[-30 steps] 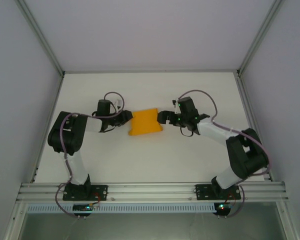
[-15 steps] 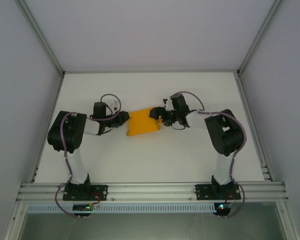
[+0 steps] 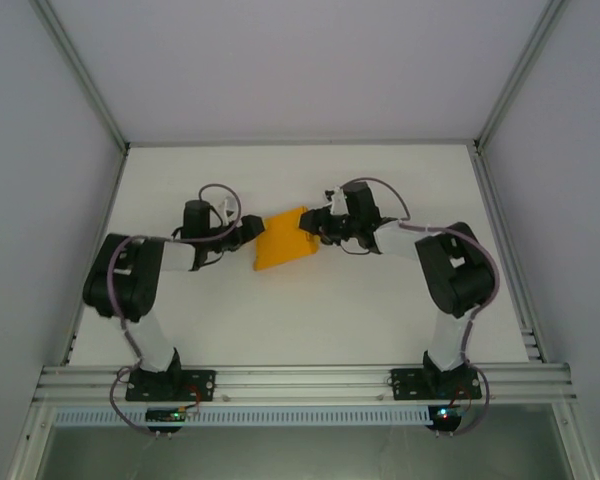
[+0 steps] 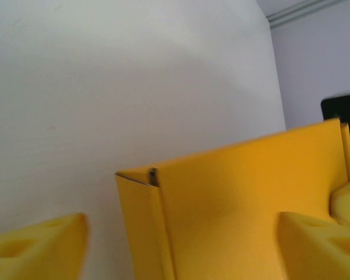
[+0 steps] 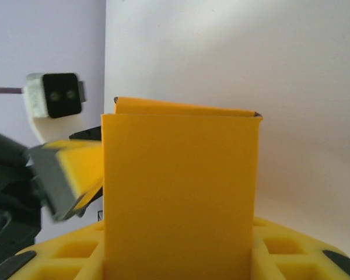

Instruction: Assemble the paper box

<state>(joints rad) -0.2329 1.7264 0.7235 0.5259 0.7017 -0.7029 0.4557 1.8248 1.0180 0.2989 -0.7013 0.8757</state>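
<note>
- Paper box (image 3: 280, 240): orange-yellow card, located mid-desk (image 3: 280, 330) between the two pincers, tilted, its right end raised.
- Progress: the walls are already folded into a flat hollow sleeve. A corner seam is seen from the left wrist and an unclosed end from the right wrist. Squaring up and closing the ends are judged to remain.
- Left pincer (image 3: 252, 232): spread wide around the box's left end; no grip is made.
- Right pincer (image 3: 310, 224): narrowed onto the box's right end, the card being held between its fingers.
</note>
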